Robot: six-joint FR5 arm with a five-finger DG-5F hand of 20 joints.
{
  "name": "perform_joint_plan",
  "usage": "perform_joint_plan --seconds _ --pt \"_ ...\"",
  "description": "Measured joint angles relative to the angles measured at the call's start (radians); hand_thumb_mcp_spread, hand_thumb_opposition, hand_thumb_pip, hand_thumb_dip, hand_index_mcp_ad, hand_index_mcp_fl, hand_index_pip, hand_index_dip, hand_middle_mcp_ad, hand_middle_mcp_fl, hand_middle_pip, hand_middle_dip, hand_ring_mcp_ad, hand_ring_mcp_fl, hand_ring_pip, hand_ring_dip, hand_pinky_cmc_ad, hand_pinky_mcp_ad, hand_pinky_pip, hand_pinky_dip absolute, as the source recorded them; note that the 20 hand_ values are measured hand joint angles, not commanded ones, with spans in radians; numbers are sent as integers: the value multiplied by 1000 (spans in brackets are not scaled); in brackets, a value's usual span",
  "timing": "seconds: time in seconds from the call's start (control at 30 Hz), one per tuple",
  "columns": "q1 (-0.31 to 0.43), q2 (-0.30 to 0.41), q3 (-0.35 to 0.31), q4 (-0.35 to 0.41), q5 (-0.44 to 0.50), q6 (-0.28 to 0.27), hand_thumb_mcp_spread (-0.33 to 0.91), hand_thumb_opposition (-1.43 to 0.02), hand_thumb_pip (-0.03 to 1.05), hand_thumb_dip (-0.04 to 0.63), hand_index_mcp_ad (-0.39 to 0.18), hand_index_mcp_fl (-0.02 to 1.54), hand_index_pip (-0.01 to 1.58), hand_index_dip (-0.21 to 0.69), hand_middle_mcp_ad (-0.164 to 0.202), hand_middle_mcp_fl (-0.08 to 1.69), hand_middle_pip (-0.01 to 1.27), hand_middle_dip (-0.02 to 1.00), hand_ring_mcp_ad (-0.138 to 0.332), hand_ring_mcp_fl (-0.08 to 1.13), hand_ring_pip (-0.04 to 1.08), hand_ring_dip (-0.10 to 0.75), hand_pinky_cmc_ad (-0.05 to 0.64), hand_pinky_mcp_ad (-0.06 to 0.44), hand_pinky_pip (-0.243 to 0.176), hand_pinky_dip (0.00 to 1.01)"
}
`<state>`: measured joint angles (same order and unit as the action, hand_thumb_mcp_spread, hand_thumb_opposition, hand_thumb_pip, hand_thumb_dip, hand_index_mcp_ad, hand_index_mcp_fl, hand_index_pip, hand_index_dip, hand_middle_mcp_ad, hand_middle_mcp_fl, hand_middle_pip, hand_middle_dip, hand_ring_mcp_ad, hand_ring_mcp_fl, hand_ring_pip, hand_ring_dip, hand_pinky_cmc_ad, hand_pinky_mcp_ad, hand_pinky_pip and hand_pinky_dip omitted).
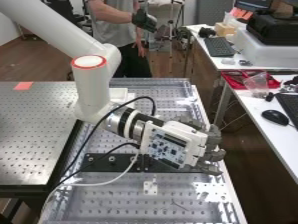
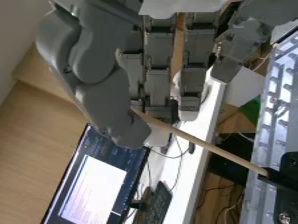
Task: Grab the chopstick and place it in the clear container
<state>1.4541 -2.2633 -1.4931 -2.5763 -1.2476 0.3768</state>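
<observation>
Beside the hand (image 1: 211,155) runs the chopstick (image 2: 211,148), slim, straight, pale and wood-like, one end hidden behind the hand's smooth dark grey shells. Away from the hand, the other end meets a matte black fitting (image 2: 287,181) by the metallic, perforated worktop (image 1: 126,200); its tip is obscured. Whether the hand grasps the stick, I cannot tell.

"Anything near the red tray (image 1: 232,80)?"
"A black mouse (image 1: 275,117), on the camera's side of it."
"And beyond the tray?"
"A dark keyboard (image 1: 218,46), with a tan box (image 1: 225,29) farther back."
"That orange patch (image 1: 24,86)?"
"Well left of the tray, flat on the perforated metal table (image 1: 33,135)."
</observation>
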Motion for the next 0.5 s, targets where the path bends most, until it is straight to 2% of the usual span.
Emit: perform_joint_plan --seconds 0.27,0.5 --pt "-3 4 -9 3 -32 16 501 -927 796 333 -7 354 1304 0 0 611 750 695 84 499 166 536 440 243 42 176" --pt "-2 12 -22 18 -37 28 471 -880 787 339 -5 272 1286 -3 3 524 738 682 84 414 166 506 391 243 35 202"
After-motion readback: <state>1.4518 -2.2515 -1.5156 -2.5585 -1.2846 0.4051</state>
